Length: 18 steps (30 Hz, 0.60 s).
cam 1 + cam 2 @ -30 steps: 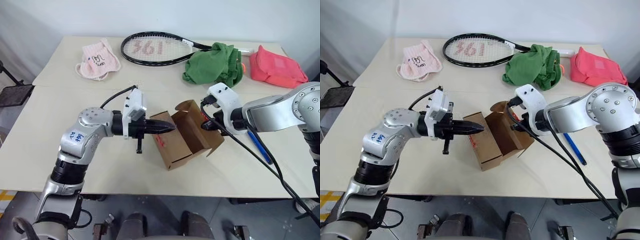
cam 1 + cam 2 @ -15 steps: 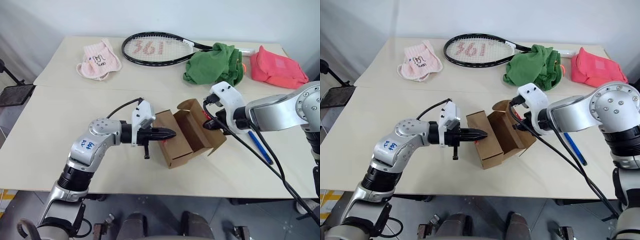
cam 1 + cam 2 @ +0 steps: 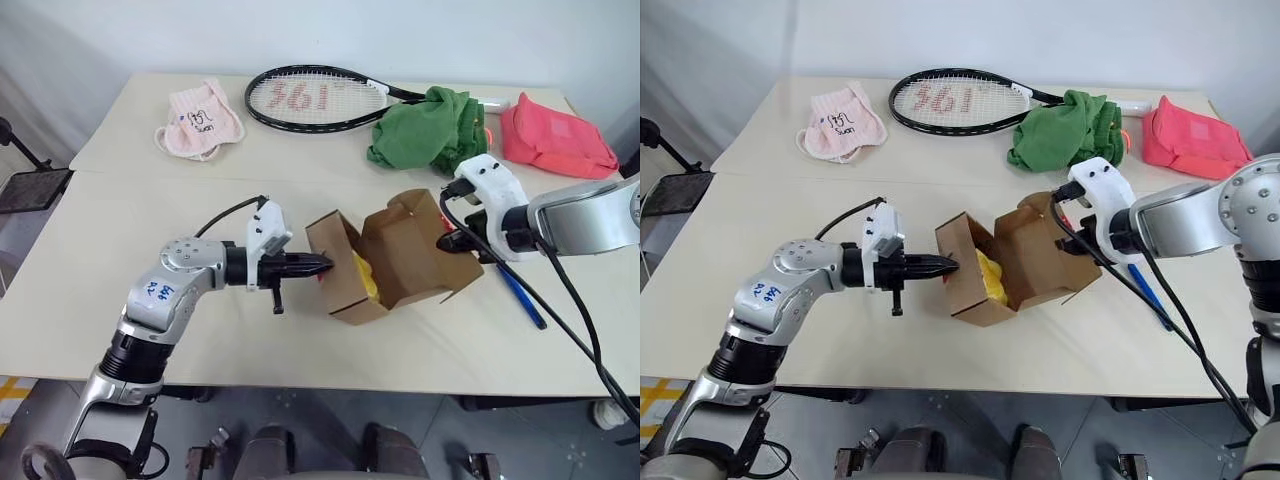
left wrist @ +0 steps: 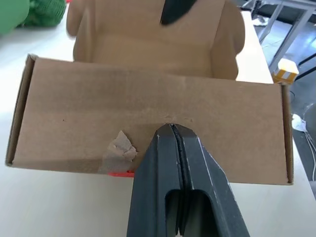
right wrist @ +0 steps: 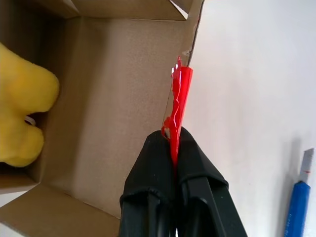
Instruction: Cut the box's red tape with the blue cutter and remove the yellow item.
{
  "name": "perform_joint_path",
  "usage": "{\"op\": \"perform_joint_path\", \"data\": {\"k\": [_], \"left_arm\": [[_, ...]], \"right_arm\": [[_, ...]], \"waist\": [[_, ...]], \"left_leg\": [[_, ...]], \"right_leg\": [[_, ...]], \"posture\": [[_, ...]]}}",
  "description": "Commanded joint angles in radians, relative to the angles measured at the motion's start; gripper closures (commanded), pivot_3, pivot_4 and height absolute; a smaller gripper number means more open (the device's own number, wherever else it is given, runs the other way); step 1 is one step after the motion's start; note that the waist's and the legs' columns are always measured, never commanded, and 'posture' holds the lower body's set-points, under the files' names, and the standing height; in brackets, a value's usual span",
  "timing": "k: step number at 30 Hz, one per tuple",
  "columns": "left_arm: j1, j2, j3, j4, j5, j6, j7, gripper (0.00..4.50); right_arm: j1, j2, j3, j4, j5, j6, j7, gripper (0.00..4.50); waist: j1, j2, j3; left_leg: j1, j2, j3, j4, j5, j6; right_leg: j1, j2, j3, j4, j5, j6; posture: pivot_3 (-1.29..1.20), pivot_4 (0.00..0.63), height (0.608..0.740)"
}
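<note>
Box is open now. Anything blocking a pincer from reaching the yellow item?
Nothing visible covers the yellow item: the box lies open and the item sits exposed inside. But both pincers are busy: the right pincer is shut on the red tape at the lid edge, and the shut left pincer presses the box's outer wall.

My arms are silver-grey metal with rounded joint housings. My left forearm [image 3: 165,290] carries blue handwritten marks. White camera blocks sit at both wrists, black cables looping off them. My left gripper [image 3: 318,265] and right gripper [image 5: 173,140] have smooth, tapered black fingers.
</note>
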Motion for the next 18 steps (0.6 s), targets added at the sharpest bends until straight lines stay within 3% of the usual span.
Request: {"op": "perform_joint_path", "data": {"k": [1, 18], "left_arm": [[0.026, -0.005, -0.025, -0.007, 0.019, 0.024, 0.018, 4.5], [0.05, -0.043, -0.008, -0.014, 0.037, 0.022, 0.071, 4.5]], "right_arm": [[0.0, -0.011, -0.051, -0.026, -0.01, 0.021, 0.009, 4.49], [0.07, 0.061, -0.074, -0.163, -0.117, 0.059, 0.031, 4.49]], "waist": [[0.001, 0.0, 0.0], [-0.002, 0.0, 0.0]], "left_leg": [[0.0, 0.0, 0.0, 0.0, 0.0, 0.0], [0.0, 0.0, 0.0, 0.0, 0.0, 0.0]], "right_leg": [[0.0, 0.0, 0.0, 0.0, 0.0, 0.0], [0.0, 0.0, 0.0, 0.0, 0.0, 0.0]], "posture": [[0.0, 0.15, 0.74], [0.0, 0.15, 0.74]]}}
